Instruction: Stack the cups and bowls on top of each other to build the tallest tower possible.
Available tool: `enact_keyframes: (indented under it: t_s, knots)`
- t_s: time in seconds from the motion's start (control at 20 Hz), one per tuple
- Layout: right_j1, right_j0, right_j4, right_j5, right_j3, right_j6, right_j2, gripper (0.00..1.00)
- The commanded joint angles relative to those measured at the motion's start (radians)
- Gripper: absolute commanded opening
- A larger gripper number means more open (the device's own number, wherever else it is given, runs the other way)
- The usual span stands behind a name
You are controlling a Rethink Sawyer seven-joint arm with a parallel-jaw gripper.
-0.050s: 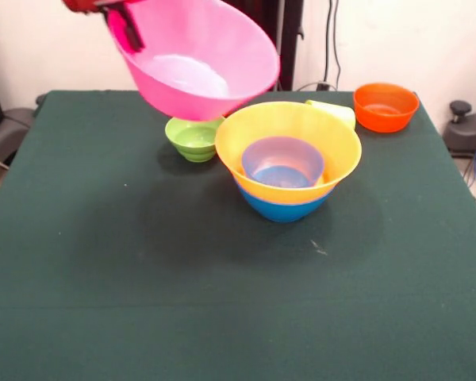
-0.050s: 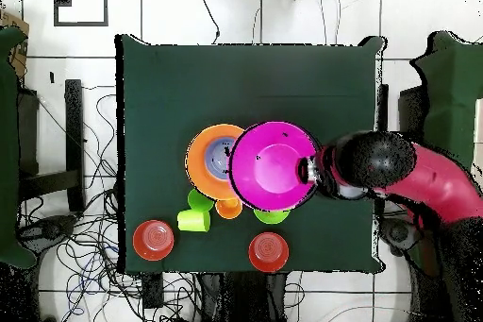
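One dark green table (image 1: 103, 302), white tiled floor (image 2: 264, 16), possibly cables (image 2: 85, 148).

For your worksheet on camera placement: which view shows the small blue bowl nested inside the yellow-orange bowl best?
The front view: the small blue bowl sits fully exposed inside the yellow-orange bowl. In the overhead view, the lifted pink bowl overlaps the stack, leaving only part of it visible.

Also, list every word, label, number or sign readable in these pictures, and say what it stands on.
None: no readable text shows in either view.
The pink bowl, held tilted in the air by the end effector, is plain.
The yellow-orange bowl, the blue bowl under it, the small green bowl and the orange bowl carry no marks.
The table's green cloth is unprinted.
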Motion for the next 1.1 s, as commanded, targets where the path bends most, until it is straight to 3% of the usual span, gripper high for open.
enact_keyframes:
  t_s: [0.05, 0.3, 0.65, 1.1]
  knots:
    - [0.087, 0.103, 0.015, -0.060, -0.080, 0.233, -0.042, 0.00]
    - [0.149, 0.153, 0.006, -0.081, -0.136, 0.287, -0.049, 0.00]
    - [0.155, 0.215, 0.022, -0.049, -0.163, 0.356, -0.058, 0.00]
    - [0.101, 0.197, 0.078, -0.039, -0.102, 0.357, -0.033, 0.00]
